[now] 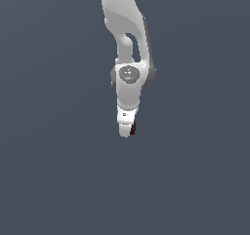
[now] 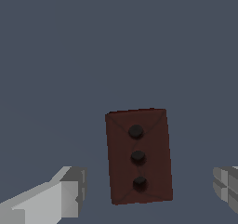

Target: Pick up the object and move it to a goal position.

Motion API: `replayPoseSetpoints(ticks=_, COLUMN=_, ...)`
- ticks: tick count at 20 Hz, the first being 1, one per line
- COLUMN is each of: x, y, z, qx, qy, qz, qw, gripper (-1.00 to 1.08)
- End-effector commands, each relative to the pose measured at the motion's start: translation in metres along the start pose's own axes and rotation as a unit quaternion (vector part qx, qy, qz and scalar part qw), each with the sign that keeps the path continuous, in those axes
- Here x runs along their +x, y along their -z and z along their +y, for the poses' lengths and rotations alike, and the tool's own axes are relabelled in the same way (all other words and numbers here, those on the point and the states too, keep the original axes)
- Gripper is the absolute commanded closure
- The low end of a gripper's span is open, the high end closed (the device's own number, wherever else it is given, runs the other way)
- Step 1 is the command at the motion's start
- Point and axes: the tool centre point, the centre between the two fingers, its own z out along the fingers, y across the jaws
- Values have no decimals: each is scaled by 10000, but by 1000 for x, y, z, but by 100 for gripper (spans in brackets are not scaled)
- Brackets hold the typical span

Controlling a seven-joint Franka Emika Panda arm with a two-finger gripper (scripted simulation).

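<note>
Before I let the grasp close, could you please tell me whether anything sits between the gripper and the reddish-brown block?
Nothing visible does. In the wrist view the block lies between the two fingers of the open gripper, with bare gaps on both sides. The exterior view shows only plain grey surface around it.

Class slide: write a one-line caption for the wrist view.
Wrist view: a reddish-brown block with three dark dots on its face lies between the gripper's open jaws, untouched.
</note>
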Motion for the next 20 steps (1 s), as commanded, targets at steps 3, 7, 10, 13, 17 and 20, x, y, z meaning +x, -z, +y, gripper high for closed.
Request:
replayPoseSetpoints(ticks=3, x=2, y=-3, z=-3, qx=1, qy=276, qz=19, qw=9996, gripper=-92)
replayPoseSetpoints(ticks=7, x=3, y=-4, z=-4, qx=2, qy=370, qz=25, qw=9993, gripper=-92)
replayPoseSetpoints(ticks=10, x=3, y=-4, z=-3, qx=3, qy=348, qz=24, qw=9994, gripper=-92)
replayPoseSetpoints(ticks=13, x=3, y=-9, z=-4, qx=3, qy=352, qz=24, qw=9994, gripper=-92)
replayPoseSetpoints(ticks=17, x=3, y=-24, z=-4, qx=4, qy=362, qz=24, qw=9993, gripper=-92)
replayPoseSetpoints(ticks=20, x=3, y=-39, z=-5, qx=4, qy=369, qz=24, qw=9993, gripper=-92)
